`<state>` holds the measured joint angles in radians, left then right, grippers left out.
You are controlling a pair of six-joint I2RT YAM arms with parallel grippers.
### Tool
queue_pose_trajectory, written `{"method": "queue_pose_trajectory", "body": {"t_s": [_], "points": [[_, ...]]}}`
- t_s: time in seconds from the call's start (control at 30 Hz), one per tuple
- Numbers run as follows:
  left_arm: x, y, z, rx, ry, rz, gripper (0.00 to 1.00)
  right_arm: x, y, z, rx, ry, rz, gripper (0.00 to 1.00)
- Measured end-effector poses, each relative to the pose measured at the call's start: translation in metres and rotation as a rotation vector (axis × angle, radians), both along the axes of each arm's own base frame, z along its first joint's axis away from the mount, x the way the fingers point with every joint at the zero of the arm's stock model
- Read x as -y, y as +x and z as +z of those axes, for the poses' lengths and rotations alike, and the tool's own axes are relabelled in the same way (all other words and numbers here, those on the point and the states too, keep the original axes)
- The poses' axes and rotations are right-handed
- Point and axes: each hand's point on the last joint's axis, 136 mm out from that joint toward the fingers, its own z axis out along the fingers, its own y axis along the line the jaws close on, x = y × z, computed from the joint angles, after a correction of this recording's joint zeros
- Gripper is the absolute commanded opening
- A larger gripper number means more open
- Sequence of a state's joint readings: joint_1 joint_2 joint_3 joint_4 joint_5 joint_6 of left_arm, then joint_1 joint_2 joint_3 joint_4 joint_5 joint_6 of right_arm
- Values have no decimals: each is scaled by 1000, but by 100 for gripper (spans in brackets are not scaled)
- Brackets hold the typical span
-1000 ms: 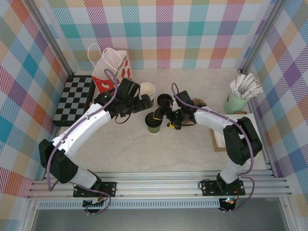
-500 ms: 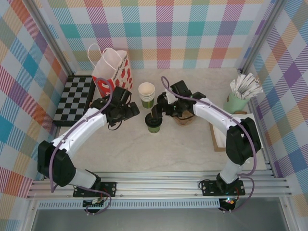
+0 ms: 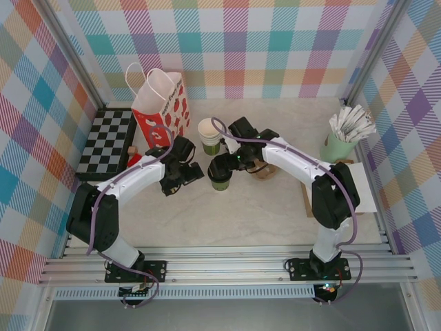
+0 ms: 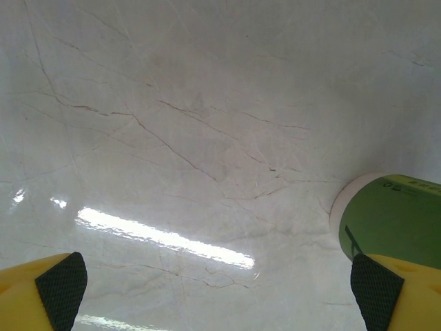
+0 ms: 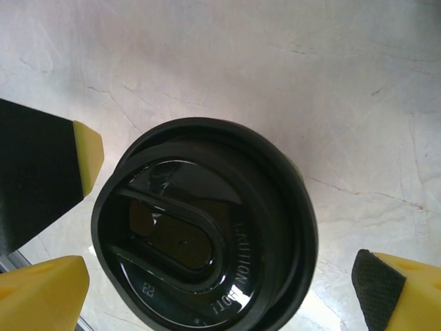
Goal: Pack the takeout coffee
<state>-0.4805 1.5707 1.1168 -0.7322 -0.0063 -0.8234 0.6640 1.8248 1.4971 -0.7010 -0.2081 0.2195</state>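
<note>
Takeout coffee [image 3: 220, 181] stands upright on the pale marble surface [image 3: 207, 221], about in the middle between the two arms, as the top camera shows it. The right hand [image 3: 222, 165] hangs directly over its black lid and covers part of it. The left hand [image 3: 187, 176] is low, just beside the cup on its left side, and does not touch it. Behind the coffee is a stack of green cups [image 3: 209, 132], and more to the left a paper bag [image 3: 162, 103] with red prints stands upright. A checkered board [image 3: 107, 141] lies at the left edge.

On the left wrist camera the left hand [image 4: 217, 279] is released: its two yellow fingers [image 4: 58, 289] are wide apart with only bare surface between them. A green cup wall [image 4: 393, 217] with a pale edge shows just above the right finger; which cup it is, I cannot tell.

On the right wrist camera the right hand [image 5: 217, 272] is also released. Its fingers [image 5: 403, 289] stand on both sides of the coffee's lid [image 5: 207, 234], with a clear gap at the right side.
</note>
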Motion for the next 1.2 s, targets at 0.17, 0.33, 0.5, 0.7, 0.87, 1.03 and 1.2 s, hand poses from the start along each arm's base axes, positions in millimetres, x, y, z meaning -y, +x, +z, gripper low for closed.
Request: {"method": "queue_pose_trajectory", "body": {"t_s": [0.17, 0.33, 0.5, 0.7, 0.87, 1.03, 1.2], "points": [[9, 4, -4, -1, -40, -8, 100, -6, 1, 3, -2, 5, 2, 100], [14, 5, -14, -27, -46, -14, 100, -10, 1, -9, -35, -15, -15, 100], [14, 5, -15, -29, -44, -14, 100, -10, -2, -24, -73, -45, -33, 99], [14, 5, -15, -28, -44, -14, 100, -14, -2, -22, -96, -21, -64, 67], [11, 6, -15, -23, -29, -11, 100, -15, -2, -21, -98, -17, -67, 64], [2, 5, -16, -24, 19, -5, 100, -9, -1, -20, -95, -1, -75, 61], [-5, 7, -11, -5, 58, 4, 100, 14, 18, -8, -100, 66, -122, 60]]}}
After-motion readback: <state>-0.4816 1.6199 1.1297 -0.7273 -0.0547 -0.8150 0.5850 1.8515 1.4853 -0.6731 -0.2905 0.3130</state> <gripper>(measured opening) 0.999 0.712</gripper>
